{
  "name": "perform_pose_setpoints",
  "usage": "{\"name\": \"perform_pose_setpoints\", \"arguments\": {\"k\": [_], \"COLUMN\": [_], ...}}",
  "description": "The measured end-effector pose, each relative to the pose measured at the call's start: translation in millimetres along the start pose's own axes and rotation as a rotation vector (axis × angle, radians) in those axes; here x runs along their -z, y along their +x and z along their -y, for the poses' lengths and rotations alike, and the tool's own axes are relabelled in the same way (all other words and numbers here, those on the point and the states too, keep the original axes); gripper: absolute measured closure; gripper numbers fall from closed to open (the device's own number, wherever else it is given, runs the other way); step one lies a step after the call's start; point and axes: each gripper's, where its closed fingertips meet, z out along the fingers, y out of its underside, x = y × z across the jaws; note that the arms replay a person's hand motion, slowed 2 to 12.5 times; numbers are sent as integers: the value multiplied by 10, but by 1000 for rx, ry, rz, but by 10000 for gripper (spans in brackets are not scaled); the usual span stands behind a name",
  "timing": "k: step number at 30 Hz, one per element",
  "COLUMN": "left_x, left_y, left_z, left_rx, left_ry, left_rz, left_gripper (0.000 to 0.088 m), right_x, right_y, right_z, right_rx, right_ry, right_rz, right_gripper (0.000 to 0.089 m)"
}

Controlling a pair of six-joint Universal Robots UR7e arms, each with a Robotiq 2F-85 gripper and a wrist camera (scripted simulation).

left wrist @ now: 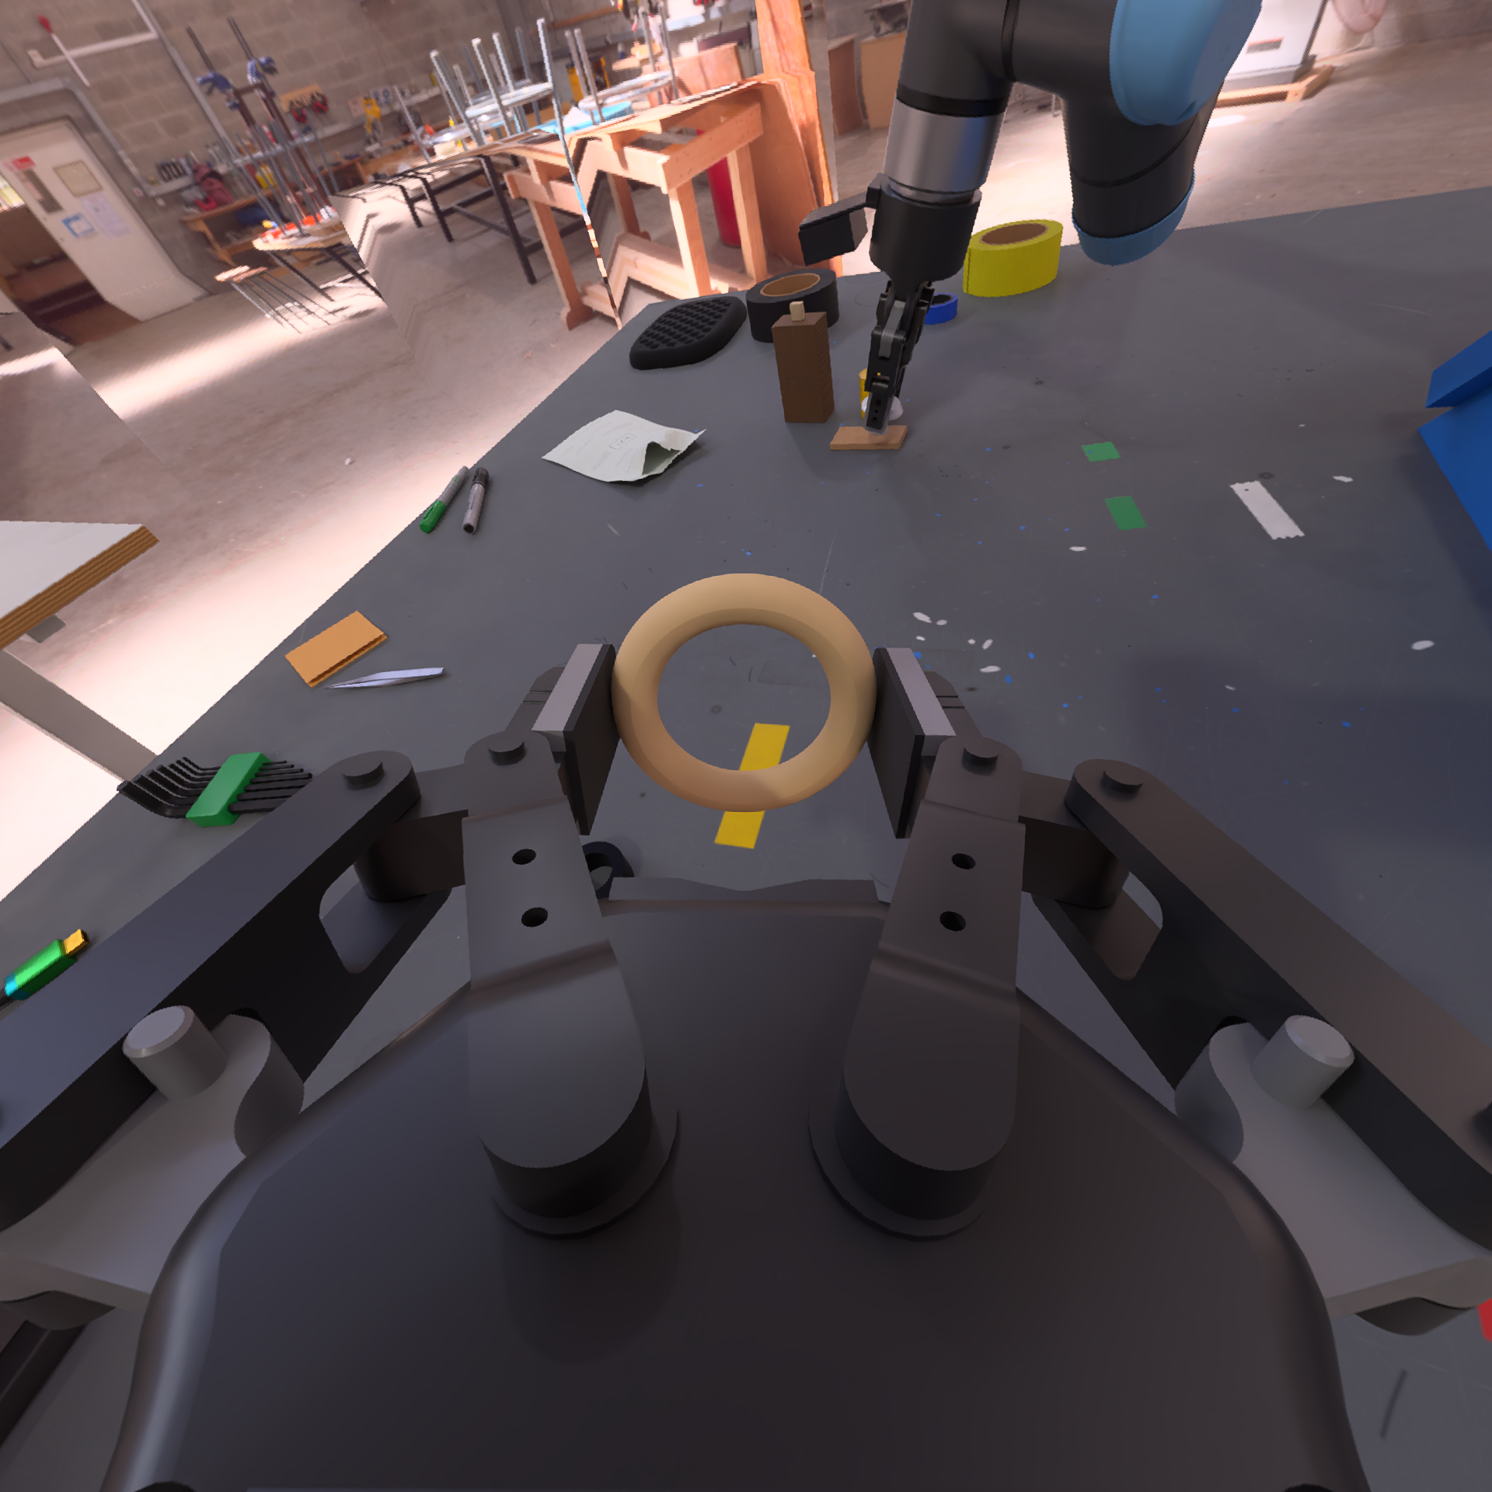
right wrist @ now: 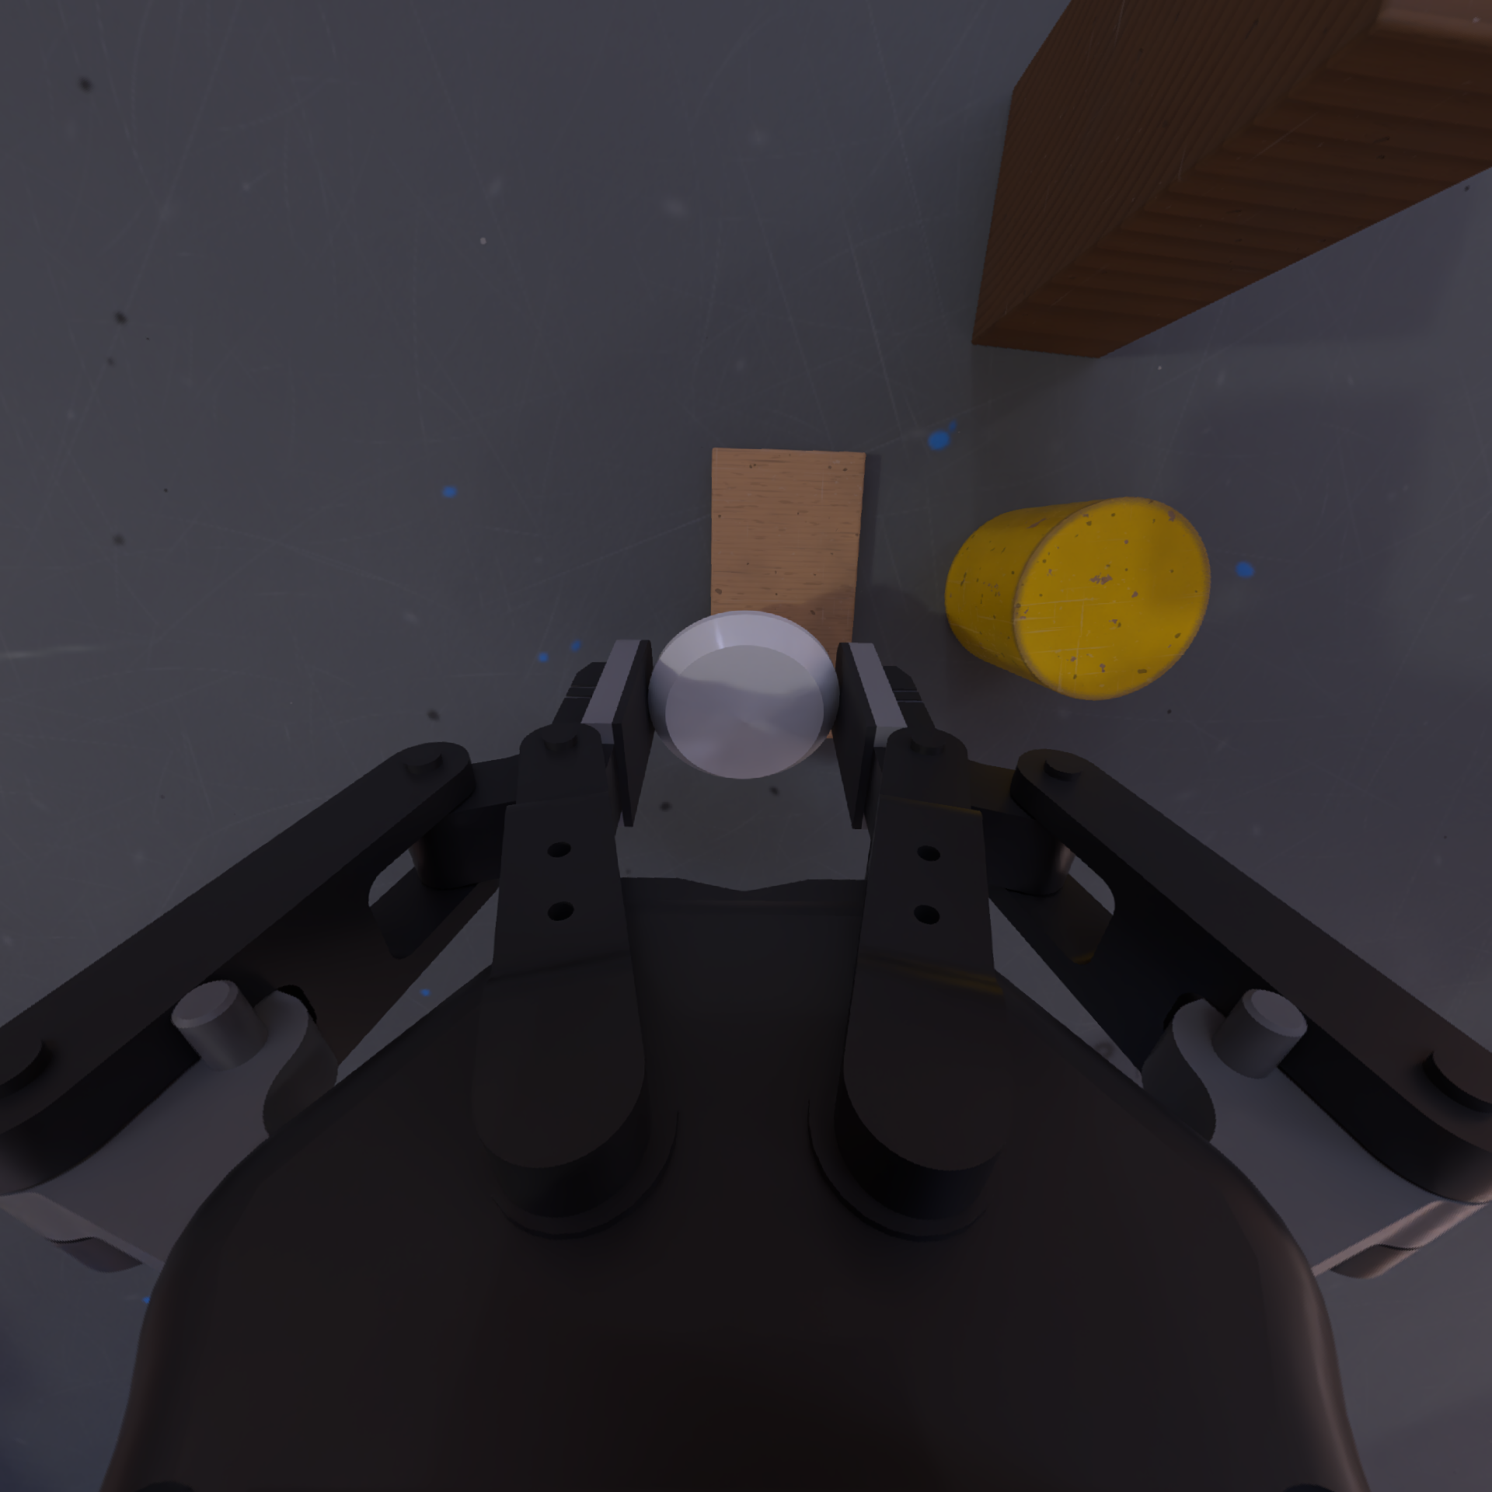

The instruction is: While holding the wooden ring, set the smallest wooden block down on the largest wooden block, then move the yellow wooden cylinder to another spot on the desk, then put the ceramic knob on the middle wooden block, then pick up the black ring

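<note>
In the left wrist view my left gripper (left wrist: 743, 670) is shut on the tan wooden ring (left wrist: 743, 601), held above the desk. A dark ring-like thing (left wrist: 605, 862) peeks out under its left finger. Farther off, my right gripper (left wrist: 882, 420) stands just over the flat light wooden block (left wrist: 868, 437), beside the tall dark brown block (left wrist: 803, 371) with a small pale block (left wrist: 798, 311) on top. In the right wrist view my right gripper (right wrist: 743, 686) is shut on the white ceramic knob (right wrist: 743, 710), over the near end of the light block (right wrist: 787, 533). The yellow cylinder (right wrist: 1078, 597) stands to its right.
The dark brown block (right wrist: 1171, 186) rises at the upper right of the right wrist view. On the desk are a black tape roll (left wrist: 791, 303), a yellow tape roll (left wrist: 1012, 257), a black mesh pad (left wrist: 686, 331), a paper sheet (left wrist: 626, 448), markers (left wrist: 456, 500), hex keys (left wrist: 218, 787) and a blue box (left wrist: 1461, 436).
</note>
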Motion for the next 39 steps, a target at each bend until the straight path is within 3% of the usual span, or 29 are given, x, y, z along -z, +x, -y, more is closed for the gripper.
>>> {"name": "perform_pose_setpoints", "arguments": {"k": [39], "left_x": [-28], "left_y": [2], "left_z": [-31], "left_rx": [-2], "left_ry": [-15], "left_rz": [-4], "left_gripper": [334], "right_x": [-68], "right_y": [83], "right_z": [76], "right_rx": [-39], "right_ry": [47], "right_rz": [1], "right_gripper": [493]}}
